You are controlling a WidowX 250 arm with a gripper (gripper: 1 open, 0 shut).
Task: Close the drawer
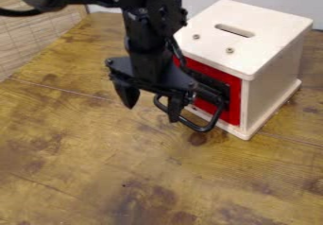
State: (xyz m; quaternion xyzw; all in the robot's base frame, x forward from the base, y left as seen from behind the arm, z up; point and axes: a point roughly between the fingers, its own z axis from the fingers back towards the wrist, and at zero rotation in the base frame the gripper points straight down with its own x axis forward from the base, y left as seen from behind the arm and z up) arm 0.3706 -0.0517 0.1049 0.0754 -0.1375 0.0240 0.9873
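The red drawer (210, 84) sits in the cream wooden cabinet (259, 42), its red front nearly flush with the cabinet face. Its black wire loop handle (206, 123) sticks out toward the front left, low over the table. My black gripper (150, 103) hangs in front of the drawer face, fingers pointing down and spread apart, holding nothing. One fingertip (173, 116) is right beside the handle; I cannot tell if it touches. The arm hides the drawer's left part and its interior.
The cabinet has a slot (232, 29) on top and two small knobs. The worn wooden table (101, 172) spreads to the front and left. A woven mat (32, 40) lies at the far left edge.
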